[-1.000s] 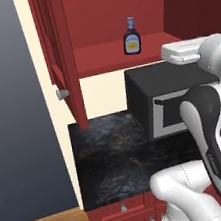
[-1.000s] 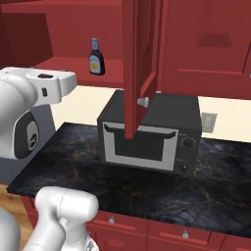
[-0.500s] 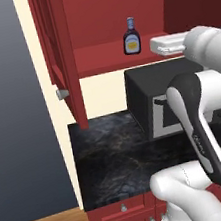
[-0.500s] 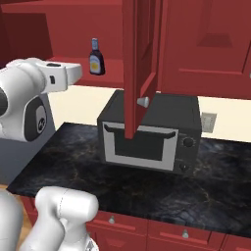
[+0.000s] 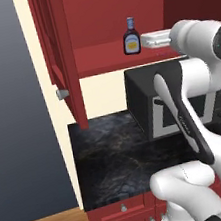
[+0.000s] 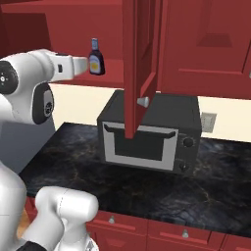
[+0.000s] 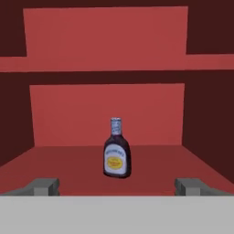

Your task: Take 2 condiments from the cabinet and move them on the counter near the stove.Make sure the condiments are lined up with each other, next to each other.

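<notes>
bottle: dark purple bottle (image 7: pixel 116 154) with yellow label stands upright on the cabinet's red shelf (image 7: pixel 151 160), dead ahead of me.
my pincer (image 7: pixel 117 186): jaws spread wide, holding nothing, short of the bottle at shelf height.
step in hand: I judge it the reach; I should go straight in, keep level, centre the belly between my fingertips (image 7: pixel 44 185), then close low.
cabinet (image 6: pixel 142 59): door swung open; one bottle on the shelf, no shaker that I can see.
tabletop (image 5: pixel 115 157): black stone, carries the microwave (image 6: pixel 152 132).
</notes>
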Controlling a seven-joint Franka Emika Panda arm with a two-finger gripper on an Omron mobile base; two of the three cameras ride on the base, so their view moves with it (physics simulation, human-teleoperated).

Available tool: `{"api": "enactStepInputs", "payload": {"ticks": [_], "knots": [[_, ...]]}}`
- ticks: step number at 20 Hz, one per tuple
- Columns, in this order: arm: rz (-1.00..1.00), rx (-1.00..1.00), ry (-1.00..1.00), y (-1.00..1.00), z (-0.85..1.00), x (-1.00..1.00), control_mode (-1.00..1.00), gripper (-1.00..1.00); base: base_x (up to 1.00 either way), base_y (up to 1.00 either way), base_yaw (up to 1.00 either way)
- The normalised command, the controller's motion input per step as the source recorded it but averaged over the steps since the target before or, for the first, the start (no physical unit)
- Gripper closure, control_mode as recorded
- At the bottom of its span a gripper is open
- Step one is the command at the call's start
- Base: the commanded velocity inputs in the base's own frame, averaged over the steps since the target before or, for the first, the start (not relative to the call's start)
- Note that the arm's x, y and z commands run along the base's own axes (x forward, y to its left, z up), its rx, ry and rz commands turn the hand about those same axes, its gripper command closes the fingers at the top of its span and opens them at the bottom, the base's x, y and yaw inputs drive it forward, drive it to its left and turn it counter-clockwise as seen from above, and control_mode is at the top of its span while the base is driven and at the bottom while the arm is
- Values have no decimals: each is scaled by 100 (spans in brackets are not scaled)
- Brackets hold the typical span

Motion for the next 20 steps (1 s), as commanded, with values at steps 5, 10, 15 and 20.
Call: {"api": "enactStepInputs", "payload": {"ticks": [5,10,15,20], "knots": [[0,-1,4,0,0,32,-100,-100,0,0,0],[0,0,1,0,0,29,-100,-100,0,0,0],[0,0,0,0,0,24,-100,-100,0,0,0],[0,0,0,0,0,24,-100,-100,0,0,0]]}}
